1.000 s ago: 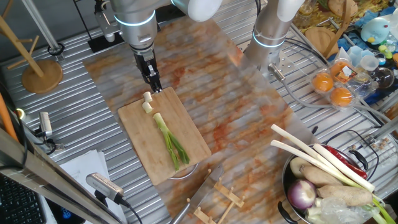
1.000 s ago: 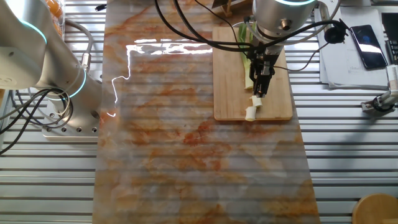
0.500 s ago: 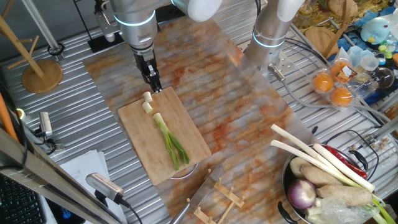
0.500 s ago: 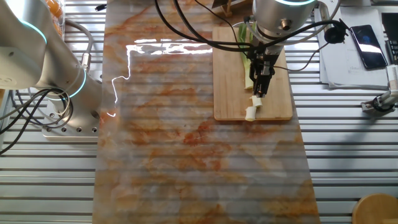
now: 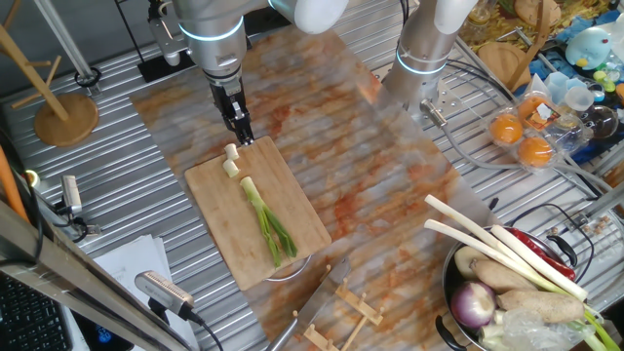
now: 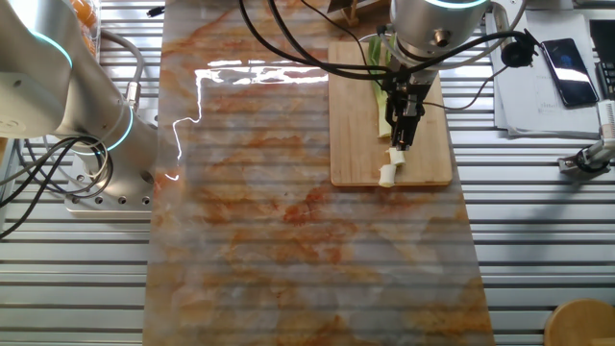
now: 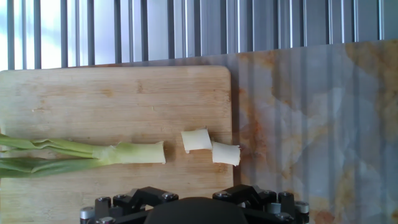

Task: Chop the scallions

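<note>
I'm seeing a wooden stand [image 5: 66, 115] sitting at the far left of the counter [image 5: 390, 185], and a second robot arm [image 5: 429, 44] rising at the back right, well apart from the work. Nothing is lying between the fingers [image 5: 241, 132] and the cutting board [image 5: 302, 219]. My arm [image 5: 216, 39] is hanging straight down over the board's far corner, the fingers pointing at the board just beside the cut pieces. They are looking pressed together into one thin dark tip, with nothing clamped between them. The scallions [image 7: 93, 153] are lying lengthwise along the board, white end toward the fingers; two short white bits [image 7: 210, 147] are sitting apart from the stalk, near the board's edge. At the lower right a dark bowl [image 5: 450, 283] is holding long white stalks [image 5: 497, 249], a purple onion [image 5: 474, 304] and pale root vegetables [image 5: 531, 310].
</note>
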You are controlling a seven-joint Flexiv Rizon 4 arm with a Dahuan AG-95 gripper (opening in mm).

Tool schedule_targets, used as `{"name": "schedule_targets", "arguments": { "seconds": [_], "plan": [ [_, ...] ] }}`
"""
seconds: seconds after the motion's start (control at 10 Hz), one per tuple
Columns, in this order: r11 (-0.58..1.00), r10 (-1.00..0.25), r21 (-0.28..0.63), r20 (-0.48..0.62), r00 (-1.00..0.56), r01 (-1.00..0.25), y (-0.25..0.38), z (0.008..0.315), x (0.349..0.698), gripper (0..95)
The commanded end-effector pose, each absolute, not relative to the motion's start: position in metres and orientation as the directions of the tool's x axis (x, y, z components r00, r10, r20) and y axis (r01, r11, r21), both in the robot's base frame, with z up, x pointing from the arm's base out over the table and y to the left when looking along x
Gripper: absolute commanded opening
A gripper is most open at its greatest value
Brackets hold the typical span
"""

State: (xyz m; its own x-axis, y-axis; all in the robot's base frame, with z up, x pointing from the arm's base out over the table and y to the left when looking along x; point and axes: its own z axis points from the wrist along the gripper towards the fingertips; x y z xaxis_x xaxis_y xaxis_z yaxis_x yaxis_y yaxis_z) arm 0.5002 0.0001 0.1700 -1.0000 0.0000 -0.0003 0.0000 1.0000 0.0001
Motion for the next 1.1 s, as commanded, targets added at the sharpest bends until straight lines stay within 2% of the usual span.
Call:
{"name": "schedule_targets", "arguments": {
  "seconds": [0.1, 0.2, 1.1],
  "plan": [
    [1.0, 0.0, 0.0, 0.0, -1.0, 0.0, 0.0, 0.17, 0.5, 95.0],
    [0.989, -0.149, -0.002, -0.002, -0.989, -0.149, 0.0003, 0.1698, 0.5002, 0.0],
    [0.989, -0.149, 0.0, -0.003, -0.989, -0.149, 0.001, 0.1692, 0.5008, 0.0]
  ]
}}
